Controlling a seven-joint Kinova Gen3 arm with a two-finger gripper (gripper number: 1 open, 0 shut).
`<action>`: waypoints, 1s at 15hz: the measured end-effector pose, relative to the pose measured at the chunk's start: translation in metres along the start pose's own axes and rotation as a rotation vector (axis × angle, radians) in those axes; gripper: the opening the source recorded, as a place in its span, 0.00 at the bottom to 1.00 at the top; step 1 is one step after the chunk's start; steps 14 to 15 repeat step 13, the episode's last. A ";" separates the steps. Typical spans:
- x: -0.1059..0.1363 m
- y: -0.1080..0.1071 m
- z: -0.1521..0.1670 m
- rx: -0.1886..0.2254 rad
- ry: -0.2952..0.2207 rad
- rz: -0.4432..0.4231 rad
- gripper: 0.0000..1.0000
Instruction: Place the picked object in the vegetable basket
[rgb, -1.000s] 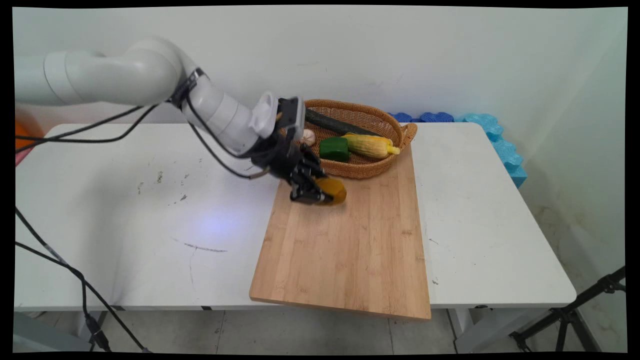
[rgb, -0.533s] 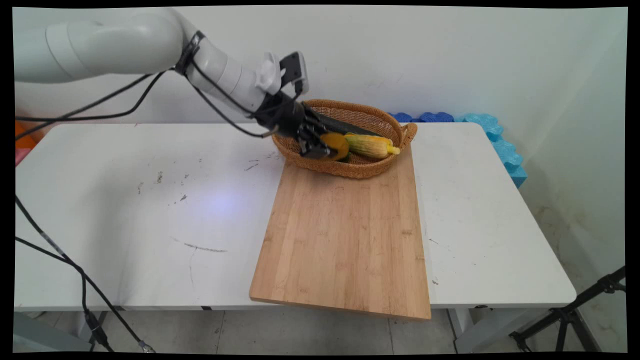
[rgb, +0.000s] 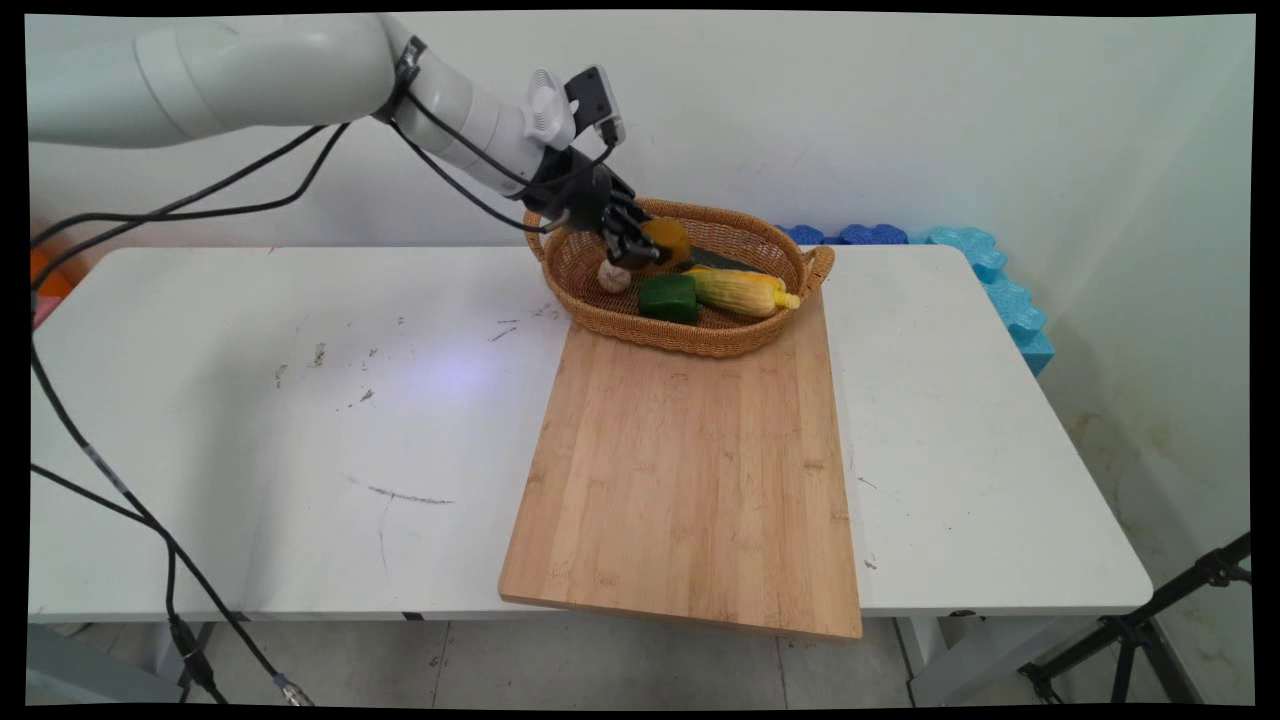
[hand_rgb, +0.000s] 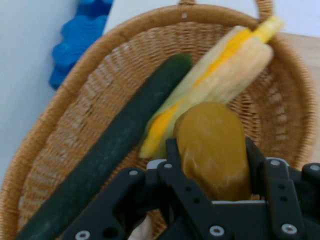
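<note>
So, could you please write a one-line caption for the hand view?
End effector gripping a yellow-brown potato above a wicker basket holding a cucumber and corn.

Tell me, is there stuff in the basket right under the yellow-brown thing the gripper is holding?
Yes. The gripper holds the yellow-brown thing above the basket. In the hand view, the corn and the long dark cucumber lie below it. The green pepper and a small pale bulb are in the basket too.
</note>
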 end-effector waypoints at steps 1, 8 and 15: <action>0.000 -0.005 0.004 0.011 -0.002 -0.006 0.00; -0.004 -0.022 0.029 0.048 -0.007 -0.042 0.00; -0.008 -0.028 0.038 0.060 -0.011 -0.058 1.00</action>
